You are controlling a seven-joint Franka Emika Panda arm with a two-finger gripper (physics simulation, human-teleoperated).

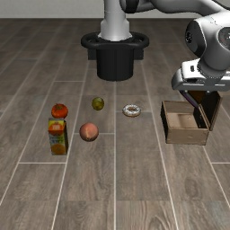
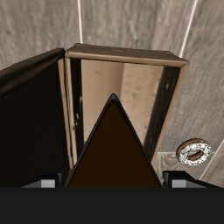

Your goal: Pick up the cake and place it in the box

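Wood-plank floor (image 1: 135,189) carries all items, and the robot's black pedestal (image 1: 114,52) stands on it.

1. Hand state: the hand (image 1: 191,93) is clenched on the cake (image 2: 114,149). The cake is a dark brown wedge. In the wrist view, one fingertip sits at each side of its wide end and its point faces away from the hand.
2. Cake position: the cake is off the floor, hanging directly above the box (image 1: 187,137). In the wrist view, the wedge overlaps the box's pale interior.
3. Box: it is brown with an open top and stands at the exterior view's right. A dark flap (image 2: 31,114) stands open along one side.
4. Ring doughnut (image 1: 132,110): it lies flat on the floor, apart from the box, on the side toward the exterior view's left.
5. Other items, all well apart from the box:
   - A green round fruit (image 1: 97,103) lies near the doughnut.
   - A peach-coloured round fruit (image 1: 88,132) lies closer to the viewer.
   - A red tomato (image 1: 59,110) sits just behind an upright orange carton (image 1: 57,137).
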